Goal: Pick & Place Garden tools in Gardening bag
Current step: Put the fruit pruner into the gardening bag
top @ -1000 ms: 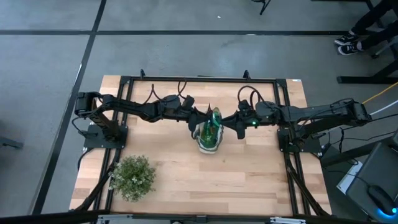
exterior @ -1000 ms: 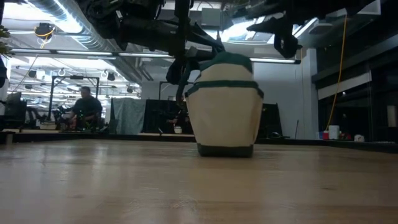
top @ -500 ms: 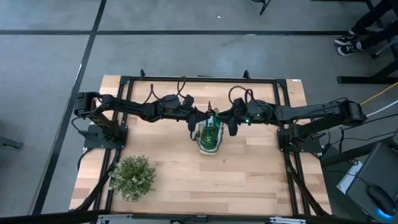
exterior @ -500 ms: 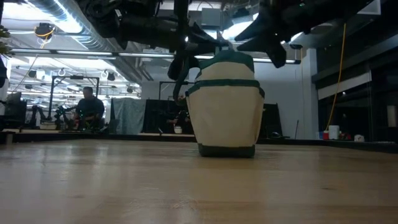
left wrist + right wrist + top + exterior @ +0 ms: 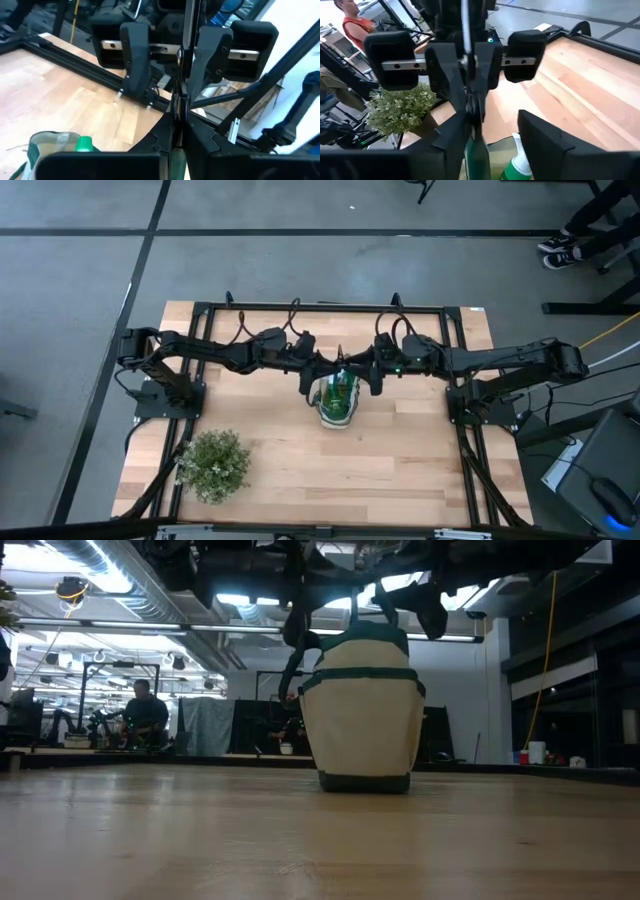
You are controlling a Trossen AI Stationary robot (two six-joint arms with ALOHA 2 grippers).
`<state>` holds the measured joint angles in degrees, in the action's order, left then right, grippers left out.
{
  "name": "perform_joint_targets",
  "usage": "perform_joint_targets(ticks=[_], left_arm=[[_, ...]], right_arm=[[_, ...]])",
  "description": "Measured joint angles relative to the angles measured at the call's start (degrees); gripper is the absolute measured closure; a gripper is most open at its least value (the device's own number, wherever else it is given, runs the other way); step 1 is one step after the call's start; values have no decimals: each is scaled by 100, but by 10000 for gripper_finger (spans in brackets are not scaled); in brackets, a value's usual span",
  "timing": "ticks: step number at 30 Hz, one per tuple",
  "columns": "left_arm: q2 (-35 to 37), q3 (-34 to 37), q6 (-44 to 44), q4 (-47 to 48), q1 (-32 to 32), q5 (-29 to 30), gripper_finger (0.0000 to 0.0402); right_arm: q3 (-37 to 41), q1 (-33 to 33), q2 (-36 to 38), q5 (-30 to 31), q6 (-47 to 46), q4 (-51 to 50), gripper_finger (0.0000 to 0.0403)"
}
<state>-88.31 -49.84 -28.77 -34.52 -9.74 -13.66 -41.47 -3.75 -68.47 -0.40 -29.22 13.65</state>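
The gardening bag (image 5: 337, 402) stands upright near the middle of the tabletop (image 5: 400, 470), toward its far edge, with a translucent green spray bottle (image 5: 344, 393) showing in its open mouth. Soft canvas, it looks light and floppy; I judge the stiffer green-trimmed rim or looped straps (image 5: 372, 615) the best hold. The left gripper (image 5: 318, 366) and right gripper (image 5: 366, 370) meet above its mouth. The right is still about half open and closing; the left seems pinched nearly closed on a thin strap (image 5: 176, 107), though I cannot tell for certain. A potted plant (image 5: 213, 464) sits near the front left corner. No readable writing shows.
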Motion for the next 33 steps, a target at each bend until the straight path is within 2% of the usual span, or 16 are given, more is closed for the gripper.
perform_joint_targets(ticks=[3, 7, 9, 12, 17, 25, 29, 33], left_arm=[[-2, 1, -28, 6, -1, -142, 380], [-2, 2, -28, 20, -5, -205, 372], [-2, 2, -46, 19, -29, -320, 365], [-2, 2, -60, -6, -103, -617, 354], [53, 2, -131, 25, -223, -761, 338], [386, 2, 325, 725, -466, -779, 317], [604, 2, 756, 1262, -531, -674, 305], [758, 2, 849, 1411, -498, -595, 296]], right_arm=[[0, 4, 0, -136, 7, 102, 262], [0, 32, 0, -368, -140, 125, 356], [0, 61, 2, -412, -245, 158, 386], [0, 174, 0, -293, -475, 237, 391], [-161, 542, 0, 592, -945, 22, 393], [-956, 1012, 0, 2049, -1837, -1927, 393], [-1246, 1104, 0, 2420, -2328, -2656, 393], [-1351, 1100, 0, 2466, -2796, -3061, 393]])
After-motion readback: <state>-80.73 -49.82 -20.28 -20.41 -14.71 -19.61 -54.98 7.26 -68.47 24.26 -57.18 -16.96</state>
